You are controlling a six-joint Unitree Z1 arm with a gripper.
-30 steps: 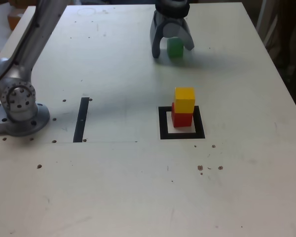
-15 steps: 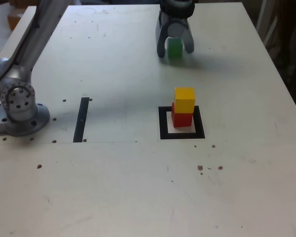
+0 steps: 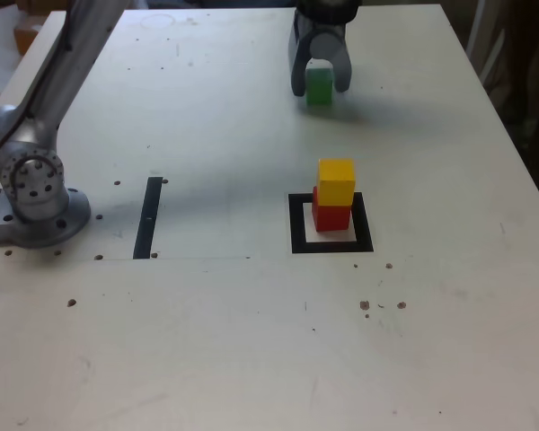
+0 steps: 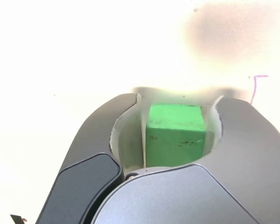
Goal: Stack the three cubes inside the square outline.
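The green cube [image 3: 319,87] rests on the table at the far side, between the fingers of my gripper [image 3: 320,86]. In the wrist view the green cube [image 4: 175,135] sits in the gap of the gripper [image 4: 177,100], and the jaws do not yet press both its sides. The yellow cube [image 3: 336,181] sits on the red cube [image 3: 331,216], turned slightly against it. That pair stands inside the square outline [image 3: 296,242], well nearer the camera than the gripper.
A narrow black strip [image 3: 148,217] lies on the table at the exterior view's left of the outline. The arm's base [image 3: 36,193] is bolted at the far left. The table's far edge [image 3: 521,153] runs close behind the gripper.
The jaws have narrowed from wide open around the green cube to nearly touching its sides. The cube stays on the table where it was.
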